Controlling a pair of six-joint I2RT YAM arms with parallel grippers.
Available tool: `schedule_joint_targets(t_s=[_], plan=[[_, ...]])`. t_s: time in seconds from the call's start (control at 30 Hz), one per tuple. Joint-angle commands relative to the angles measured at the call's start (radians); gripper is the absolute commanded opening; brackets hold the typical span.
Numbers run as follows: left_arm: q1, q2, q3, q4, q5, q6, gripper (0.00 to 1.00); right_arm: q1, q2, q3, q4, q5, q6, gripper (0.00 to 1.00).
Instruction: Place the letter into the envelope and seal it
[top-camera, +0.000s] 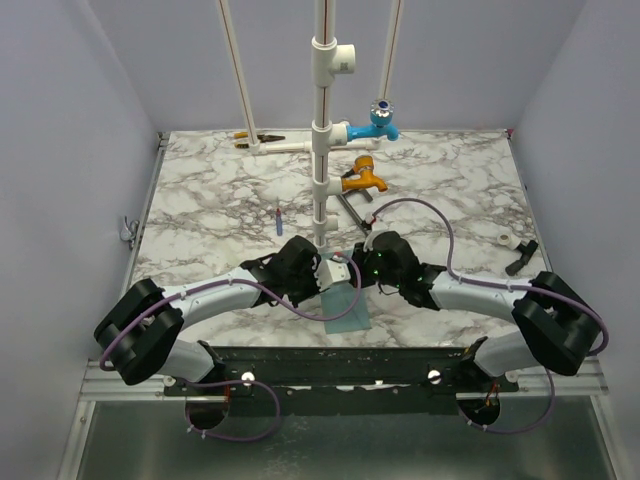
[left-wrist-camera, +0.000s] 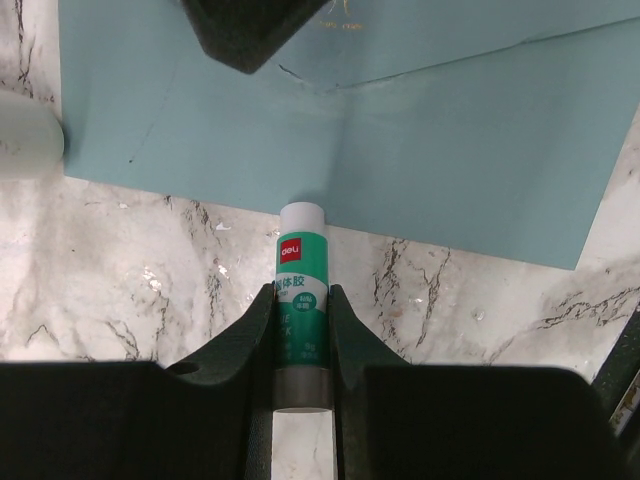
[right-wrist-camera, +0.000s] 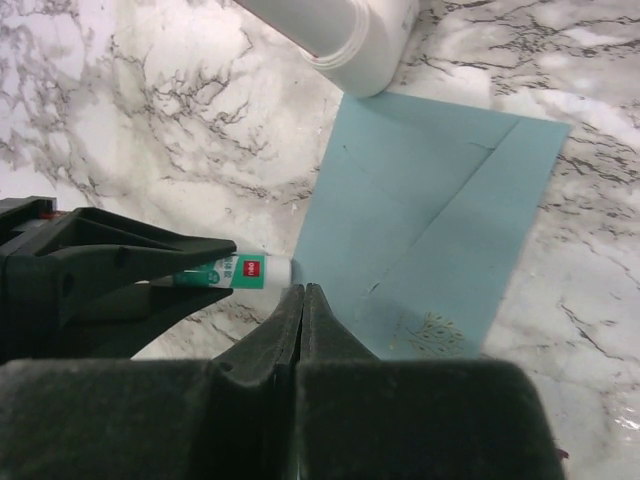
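Observation:
The teal-blue envelope (top-camera: 347, 308) lies flat on the marble between the two arms, its flap creases showing (right-wrist-camera: 420, 215). The letter is hidden. My left gripper (left-wrist-camera: 302, 292) is shut on a green and white glue stick (left-wrist-camera: 301, 240), whose white end meets the envelope's (left-wrist-camera: 450, 150) near edge. Just beside that stick (right-wrist-camera: 240, 271), my right gripper (right-wrist-camera: 303, 290) is shut with nothing between its fingers, its tip over the envelope's edge. Whether it presses on the paper I cannot tell. In the top view both grippers (top-camera: 318, 272) (top-camera: 364, 266) meet above the envelope.
A white pipe stand (top-camera: 322, 150) rises just behind the grippers, its foot (right-wrist-camera: 345, 35) beside the envelope's far corner. It carries a blue tap (top-camera: 381, 122) and an orange tap (top-camera: 364, 178). A blue-handled screwdriver (top-camera: 279, 220), pliers (top-camera: 258, 139) and a black tool (top-camera: 522, 257) lie around.

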Motion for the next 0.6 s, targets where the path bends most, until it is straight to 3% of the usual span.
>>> schedule_joint_targets(t_s=[0.0,0.13,0.3,0.57], plan=[[-0.004,-0.018,-0.009,0.012,0.014,0.008,0.00,0.003,-0.008,-0.034,-0.060,0.054,-0.001,0.01],[-0.004,-0.017,-0.008,0.012,0.012,0.007,0.00,0.003,0.096,-0.051,0.027,-0.023,0.001,0.01],[-0.004,-0.016,-0.004,0.012,0.009,0.010,0.00,0.001,0.222,-0.036,0.006,0.025,0.004,0.01],[-0.004,-0.016,-0.001,0.015,0.005,0.013,0.00,0.001,0.119,-0.007,-0.065,-0.025,-0.055,0.01]])
